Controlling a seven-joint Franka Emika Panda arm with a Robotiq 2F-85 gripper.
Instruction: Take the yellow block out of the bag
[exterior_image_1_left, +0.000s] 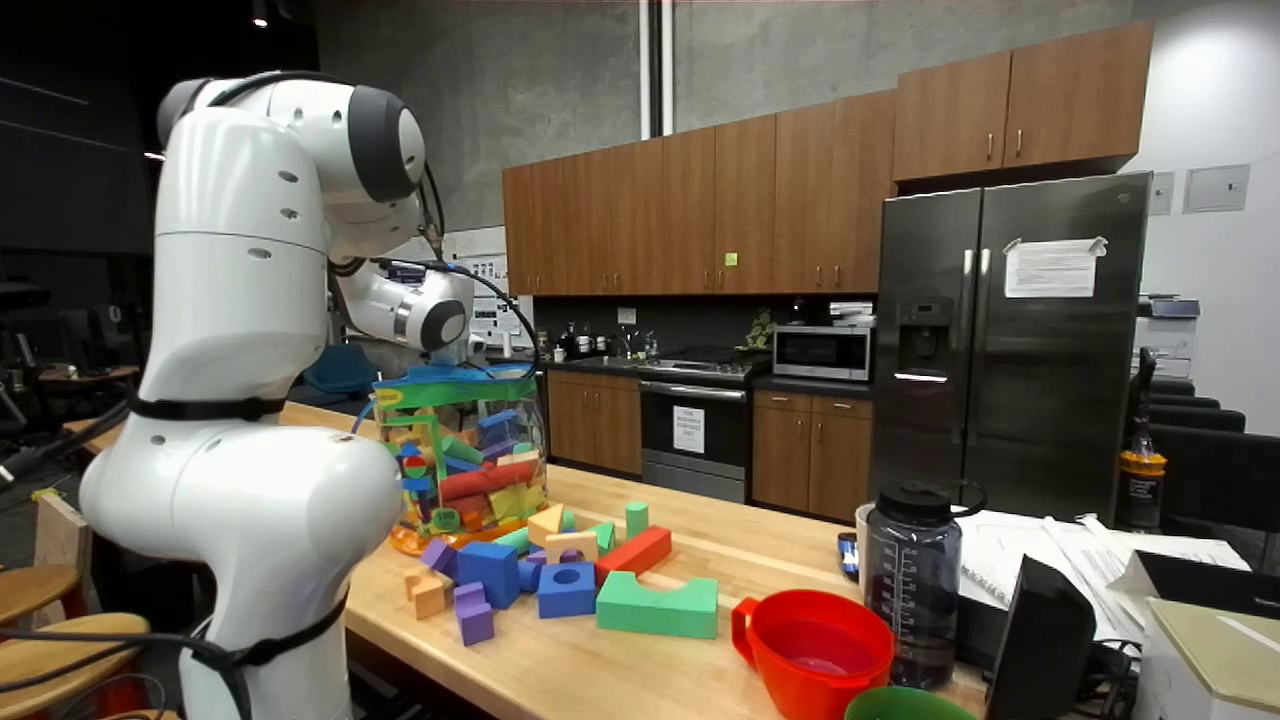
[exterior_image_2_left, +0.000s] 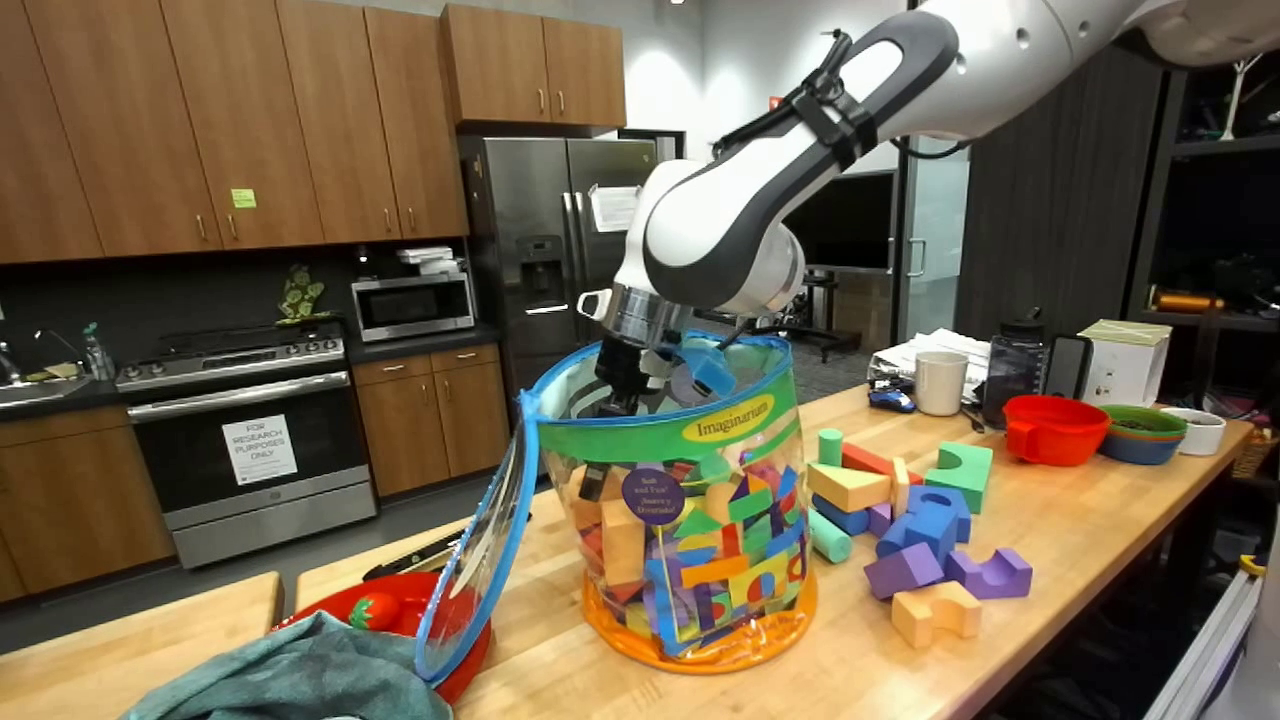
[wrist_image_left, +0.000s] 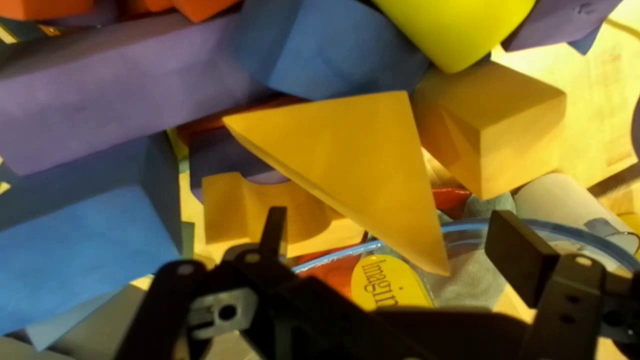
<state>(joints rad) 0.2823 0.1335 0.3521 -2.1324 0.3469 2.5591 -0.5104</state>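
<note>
Two fingers (wrist_image_left: 521, 257) of the gripper (wrist_image_left: 397, 245) stand spread, holding nothing; in an exterior view it sits inside the mouth of the bag (exterior_image_2_left: 630, 440). Step in hand, we judge: lining up the grasp. We take the bright yellow block (wrist_image_left: 455, 27), at the wrist view's top edge, as target; it appears to lie in the bag, against neither finger. A golden triangular block (wrist_image_left: 360, 160) shows nearer and could be meant instead. Next move: settle the target, bring the fingers astride it, close, then lift it out of the bag.

Both exterior views face fridge (exterior_image_1_left: 1010, 350), share bag (exterior_image_2_left: 655, 497); wrist: blocks (wrist_image_left: 345, 165) close.
</note>
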